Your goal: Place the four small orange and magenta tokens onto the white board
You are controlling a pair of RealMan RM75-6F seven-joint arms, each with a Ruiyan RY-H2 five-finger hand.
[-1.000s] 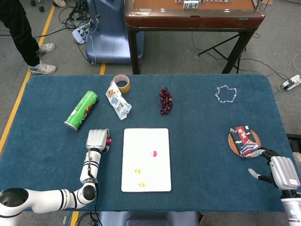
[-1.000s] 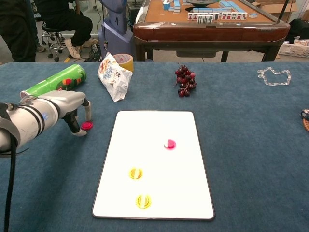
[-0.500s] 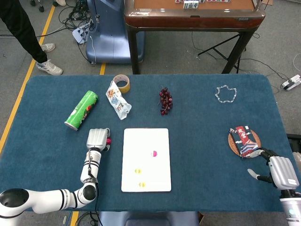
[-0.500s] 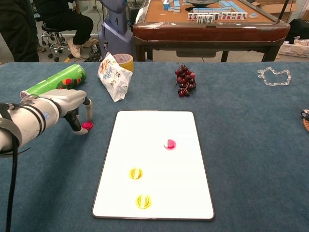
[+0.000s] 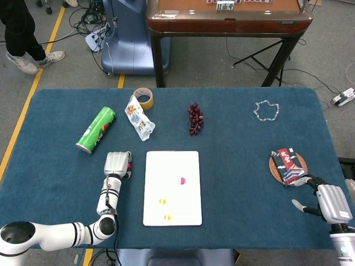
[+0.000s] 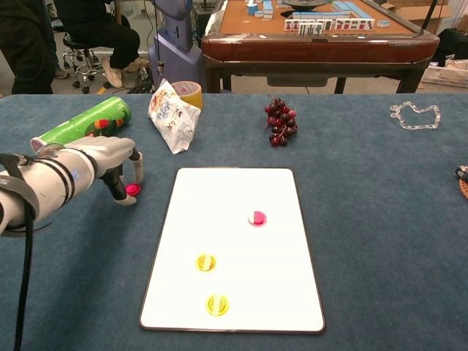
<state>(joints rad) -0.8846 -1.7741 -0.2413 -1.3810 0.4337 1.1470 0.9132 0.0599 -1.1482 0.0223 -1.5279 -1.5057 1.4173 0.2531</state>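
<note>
The white board (image 5: 172, 166) (image 6: 232, 190) lies flat in the middle of the blue table. On it sit one magenta token (image 6: 257, 218) (image 5: 182, 180) and two orange-yellow tokens (image 6: 205, 262) (image 6: 216, 304). A second magenta token (image 6: 131, 189) (image 5: 128, 165) is on the cloth just left of the board. My left hand (image 6: 102, 164) (image 5: 117, 164) is over it and pinches it between thumb and a finger at table level. My right hand (image 5: 327, 200) rests at the table's right edge with its fingers apart and holds nothing.
A green can (image 5: 96, 129) and a snack bag (image 5: 139, 117) lie behind the left hand, with a tape roll (image 5: 143, 97) further back. Dark grapes (image 5: 194, 118) are beyond the board. A clear chain (image 5: 266, 110) and a coaster with a packet (image 5: 288, 165) are at the right.
The left hand's fingers have drawn in around the magenta token beside the board. The token itself has not shifted. The right hand stays put.
</note>
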